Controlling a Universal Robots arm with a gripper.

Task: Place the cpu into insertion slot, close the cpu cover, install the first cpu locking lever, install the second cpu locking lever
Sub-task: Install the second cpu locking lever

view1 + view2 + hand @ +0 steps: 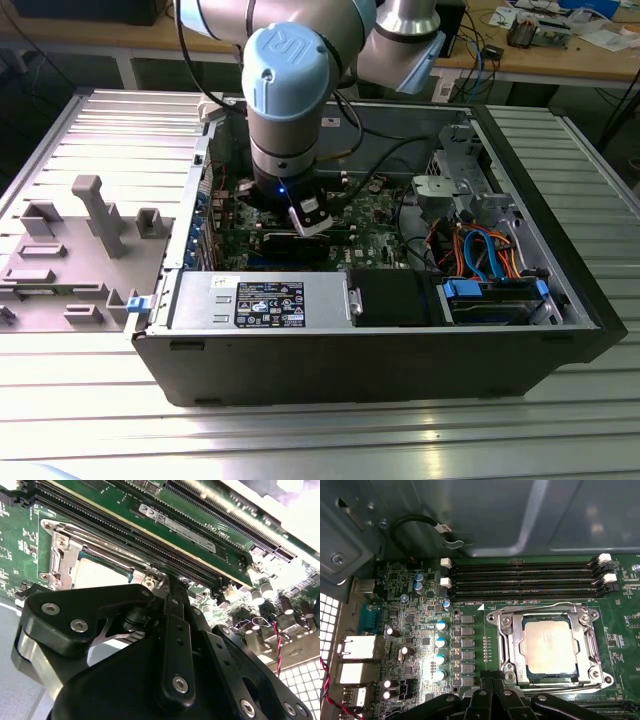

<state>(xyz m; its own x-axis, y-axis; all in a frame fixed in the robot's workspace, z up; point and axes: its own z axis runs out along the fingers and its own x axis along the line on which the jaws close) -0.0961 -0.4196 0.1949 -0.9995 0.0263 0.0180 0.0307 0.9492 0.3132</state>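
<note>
The cpu (551, 647) already sits in the slot (512, 647) with the cover (592, 647) down over it. The gripper (492, 682) hangs narrow and empty just beside the socket's edge. I'd say lever work is in hand, calling for a careful hook and press.

Silver-grey tubular arm (285, 120) with pale blue joint caps, black cable alongside; black multi-link gripper (167, 587) studded with silver screws.
</note>
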